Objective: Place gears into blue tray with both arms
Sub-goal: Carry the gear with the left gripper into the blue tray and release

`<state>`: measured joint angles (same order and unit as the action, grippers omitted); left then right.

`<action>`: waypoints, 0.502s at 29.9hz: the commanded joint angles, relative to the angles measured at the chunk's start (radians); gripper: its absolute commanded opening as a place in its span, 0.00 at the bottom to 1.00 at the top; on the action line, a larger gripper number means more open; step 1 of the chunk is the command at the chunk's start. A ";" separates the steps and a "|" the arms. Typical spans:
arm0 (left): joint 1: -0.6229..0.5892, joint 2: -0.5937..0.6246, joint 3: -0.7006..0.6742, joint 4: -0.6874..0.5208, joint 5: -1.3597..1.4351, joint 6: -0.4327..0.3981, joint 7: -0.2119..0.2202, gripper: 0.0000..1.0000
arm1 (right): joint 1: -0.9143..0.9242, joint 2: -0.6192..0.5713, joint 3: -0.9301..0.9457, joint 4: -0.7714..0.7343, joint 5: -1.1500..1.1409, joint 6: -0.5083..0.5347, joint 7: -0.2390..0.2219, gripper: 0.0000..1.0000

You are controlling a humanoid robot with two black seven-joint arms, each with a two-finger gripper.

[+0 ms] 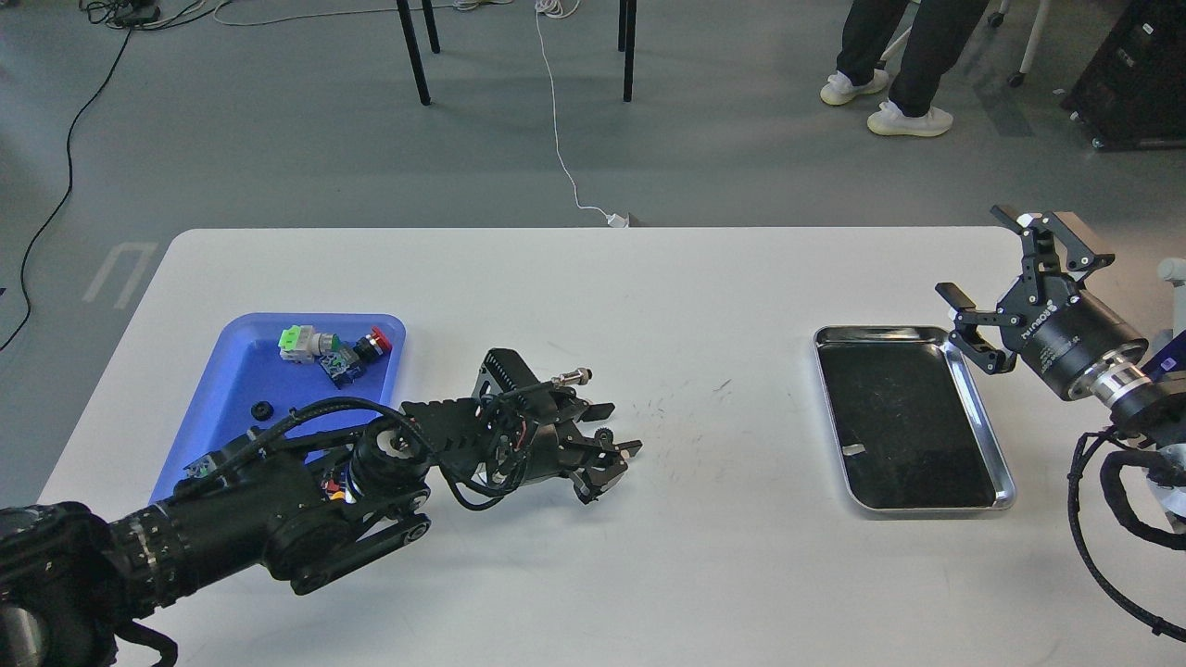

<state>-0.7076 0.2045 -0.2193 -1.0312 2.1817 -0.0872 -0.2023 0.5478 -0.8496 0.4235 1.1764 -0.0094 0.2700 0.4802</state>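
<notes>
Gear between left gripper's jaws

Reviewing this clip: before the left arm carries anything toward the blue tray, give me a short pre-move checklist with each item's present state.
1. Gear held in left gripper: cannot tell; a small toothed wheel shows at the fingertips.
2. Blue tray has free floor: ok.
3. One gear already in the tray: ok.
4. Push-button switches occupy the tray's far and near ends: ok.
5. Right gripper open, clear of left arm's path: ok.
6. Silver tray out of the way: ok.
</notes>
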 commanded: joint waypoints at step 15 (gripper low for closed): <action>0.011 0.019 -0.002 0.023 0.000 -0.002 -0.003 0.19 | 0.001 0.014 0.050 0.003 -0.001 0.000 0.000 0.99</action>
<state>-0.6962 0.2211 -0.2195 -1.0034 2.1816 -0.0887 -0.2050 0.5490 -0.8391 0.4732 1.1805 -0.0107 0.2700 0.4802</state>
